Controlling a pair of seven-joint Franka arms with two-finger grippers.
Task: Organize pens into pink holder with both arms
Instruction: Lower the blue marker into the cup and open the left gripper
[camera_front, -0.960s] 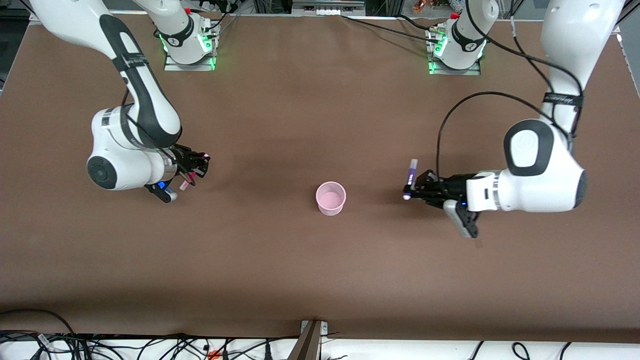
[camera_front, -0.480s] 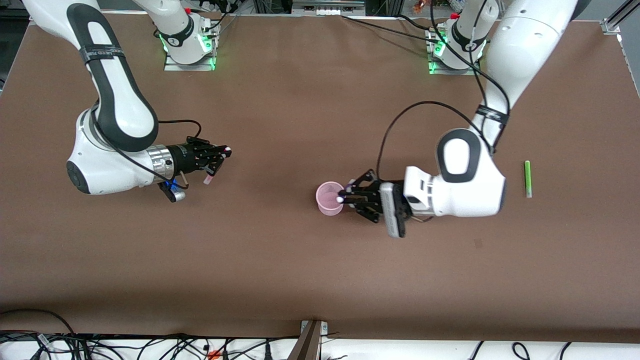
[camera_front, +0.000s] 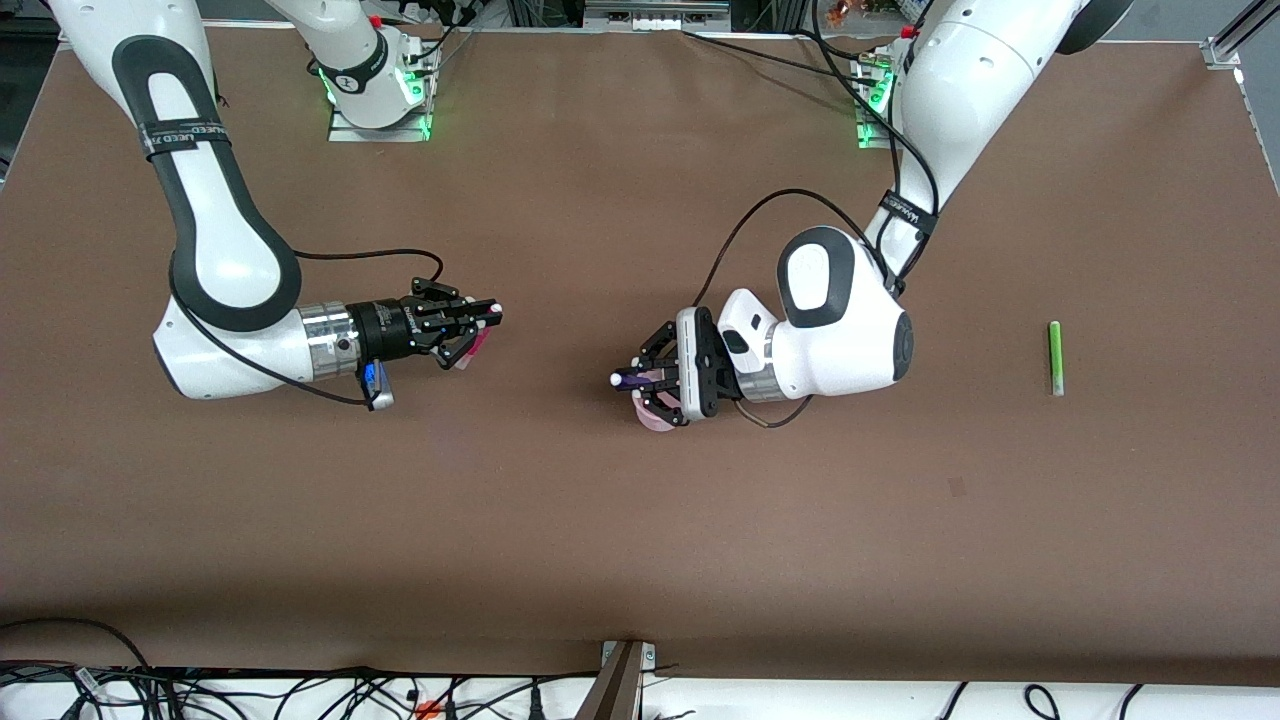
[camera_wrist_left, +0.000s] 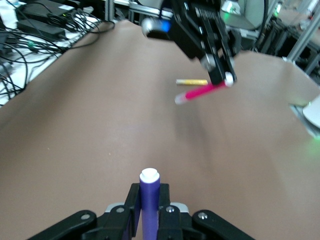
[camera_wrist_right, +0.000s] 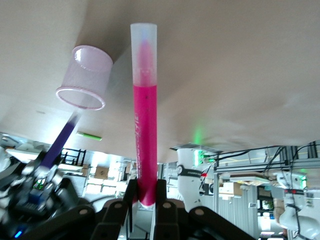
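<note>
My left gripper (camera_front: 652, 380) is shut on the dark purple pen (camera_front: 632, 379) and holds it tilted, directly over the pink holder (camera_front: 655, 420), which is mostly hidden under it. The left wrist view shows the purple pen (camera_wrist_left: 149, 200) clamped between the fingers. My right gripper (camera_front: 478, 325) is shut on the magenta pen (camera_front: 470, 350), over the table toward the right arm's end from the holder. The right wrist view shows the magenta pen (camera_wrist_right: 144, 125), the holder (camera_wrist_right: 86, 77) and the purple pen (camera_wrist_right: 62, 140). The green pen (camera_front: 1054, 357) lies toward the left arm's end.
The yellow pen (camera_wrist_left: 191, 81) lies on the table past my right gripper (camera_wrist_left: 220, 75) in the left wrist view; it is hidden in the front view. The brown table (camera_front: 640, 540) is bare nearer the front camera.
My left gripper has carried the purple pen from beside the holder to directly over it. My right gripper has moved toward the holder with the magenta pen.
</note>
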